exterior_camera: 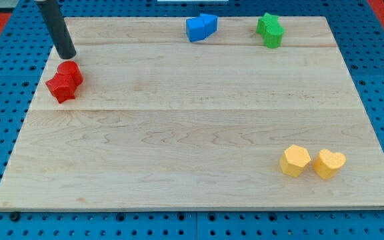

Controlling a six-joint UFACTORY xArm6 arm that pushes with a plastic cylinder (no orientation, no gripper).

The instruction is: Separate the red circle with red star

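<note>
The red circle and the red star lie touching each other near the board's left edge, the circle up and right of the star. My tip rests on the board just above the red circle, a small gap from its top edge. The dark rod rises from it toward the view's top left.
Two blue blocks touch each other at the top centre. Two green blocks touch at the top right. A yellow block and a yellow heart sit at the bottom right. The wooden board lies on a blue pegboard.
</note>
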